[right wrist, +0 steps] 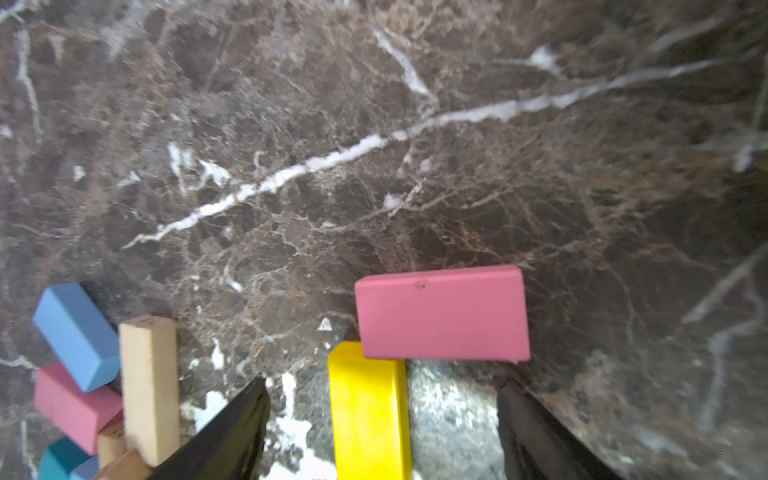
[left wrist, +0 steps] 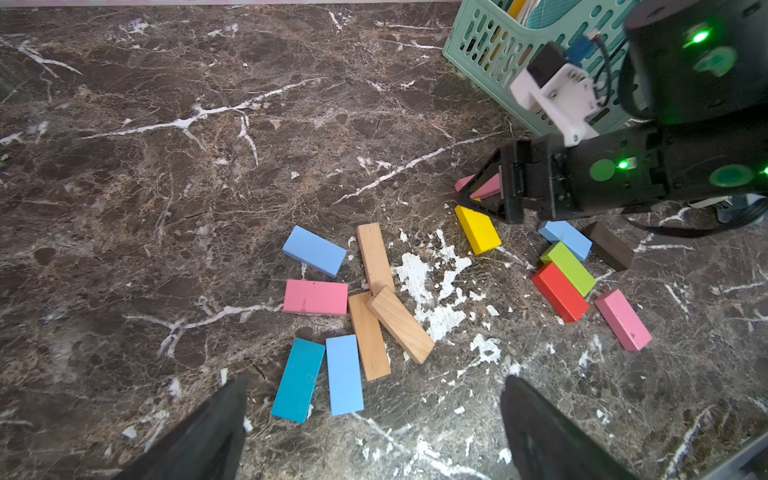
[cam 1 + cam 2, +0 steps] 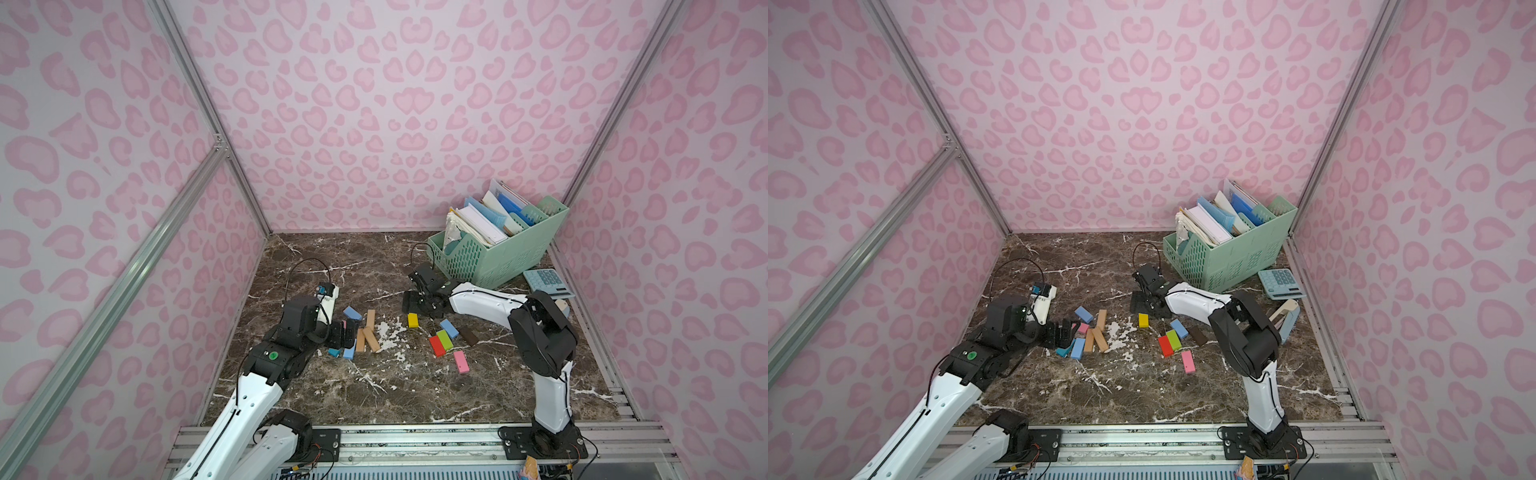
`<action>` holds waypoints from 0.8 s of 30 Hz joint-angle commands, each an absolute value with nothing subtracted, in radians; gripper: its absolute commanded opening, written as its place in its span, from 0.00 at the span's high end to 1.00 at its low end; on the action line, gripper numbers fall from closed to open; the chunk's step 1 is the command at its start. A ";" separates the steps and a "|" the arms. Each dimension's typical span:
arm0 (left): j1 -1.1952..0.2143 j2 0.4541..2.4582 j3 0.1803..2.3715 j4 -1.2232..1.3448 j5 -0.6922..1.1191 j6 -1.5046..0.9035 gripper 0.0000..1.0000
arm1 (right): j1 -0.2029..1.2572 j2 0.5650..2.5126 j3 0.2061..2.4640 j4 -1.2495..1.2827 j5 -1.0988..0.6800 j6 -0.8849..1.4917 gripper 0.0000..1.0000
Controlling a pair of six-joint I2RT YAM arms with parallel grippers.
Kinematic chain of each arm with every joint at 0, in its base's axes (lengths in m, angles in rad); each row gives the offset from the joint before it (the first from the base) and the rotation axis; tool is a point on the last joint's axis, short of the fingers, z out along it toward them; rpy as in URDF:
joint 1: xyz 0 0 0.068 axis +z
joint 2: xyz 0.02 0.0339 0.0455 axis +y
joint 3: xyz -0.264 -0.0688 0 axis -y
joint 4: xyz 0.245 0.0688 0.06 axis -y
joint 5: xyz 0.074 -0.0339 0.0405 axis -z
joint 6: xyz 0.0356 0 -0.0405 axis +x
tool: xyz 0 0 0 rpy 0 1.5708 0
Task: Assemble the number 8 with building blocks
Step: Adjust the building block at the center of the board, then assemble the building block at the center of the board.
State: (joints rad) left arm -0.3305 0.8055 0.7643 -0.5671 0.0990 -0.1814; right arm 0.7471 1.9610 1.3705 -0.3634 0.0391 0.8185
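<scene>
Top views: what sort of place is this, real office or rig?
Probably a staged robot test booth: pink patterned walls on an aluminium frame, marble-look tabletop, file basket and calculator as desk props.

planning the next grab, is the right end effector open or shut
Open: in the right wrist view the right end effector has both fingers clear of the yellow block between them.

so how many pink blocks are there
3: a pink block beside the tan blocks, another at the end of the yellow block, a third near the red block; more could hide under the arms.
</scene>
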 commanded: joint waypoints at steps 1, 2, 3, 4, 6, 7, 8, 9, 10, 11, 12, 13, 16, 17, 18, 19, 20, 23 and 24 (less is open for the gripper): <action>-0.330 0.805 0.763 -0.560 0.103 -0.179 0.02 | 0.752 1.894 1.371 -0.400 0.064 0.781 0.14; -0.330 0.805 0.763 -0.559 0.102 -0.180 0.02 | 0.753 1.869 1.370 -0.414 0.070 0.765 0.14; -0.330 0.805 0.764 -0.559 0.103 -0.180 0.02 | 0.753 1.842 1.333 -0.431 0.079 0.750 0.14; -0.330 0.805 0.764 -0.559 0.103 -0.180 0.02 | 0.753 1.818 1.315 -0.443 0.088 0.735 0.15; -0.330 0.806 0.764 -0.559 0.104 -0.181 0.02 | 0.753 1.758 1.265 -0.471 0.115 0.701 0.17; -0.330 0.805 0.765 -0.560 0.106 -0.180 0.02 | 0.753 1.732 1.242 -0.482 0.126 0.684 0.18; -0.330 0.805 0.764 -0.561 0.106 -0.179 0.02 | 0.752 1.701 1.208 -0.491 0.135 0.665 0.19; -0.330 0.805 0.765 -0.560 0.108 -0.180 0.02 | 0.751 1.674 1.178 -0.499 0.140 0.643 0.20; -0.330 0.805 0.764 -0.560 0.108 -0.180 0.02 | 0.748 1.651 1.153 -0.507 0.146 0.629 0.21; -0.330 0.804 0.764 -0.559 0.110 -0.180 0.02 | 0.742 1.627 1.120 -0.511 0.150 0.617 0.23; -0.330 0.804 0.765 -0.558 0.113 -0.180 0.02 | 0.730 1.606 1.090 -0.512 0.150 0.601 0.25; -0.330 0.804 0.765 -0.559 0.115 -0.179 0.02 | 0.717 1.592 1.066 -0.509 0.145 0.586 0.26; -0.330 0.804 0.764 -0.558 0.117 -0.179 0.02 | 0.666 1.562 1.020 -0.505 0.125 0.517 0.31; -0.330 0.804 0.764 -0.557 0.117 -0.179 0.02 | 0.650 1.559 1.016 -0.505 0.123 0.487 0.33; -0.330 0.804 0.764 -0.557 0.118 -0.178 0.02 | 0.638 1.561 1.016 -0.504 0.117 0.453 0.34; -0.330 0.804 0.764 -0.557 0.119 -0.179 0.02 | 0.632 1.564 1.017 -0.503 0.117 0.425 0.35; -0.330 0.804 0.764 -0.557 0.119 -0.178 0.02 | 0.626 1.572 1.025 -0.504 0.120 0.401 0.36; -0.330 0.804 0.765 -0.557 0.118 -0.178 0.02 | 0.620 1.603 1.051 -0.509 0.143 0.351 0.41; -0.330 0.804 0.765 -0.557 0.117 -0.178 0.02 | 0.620 1.616 1.059 -0.513 0.151 0.339 0.43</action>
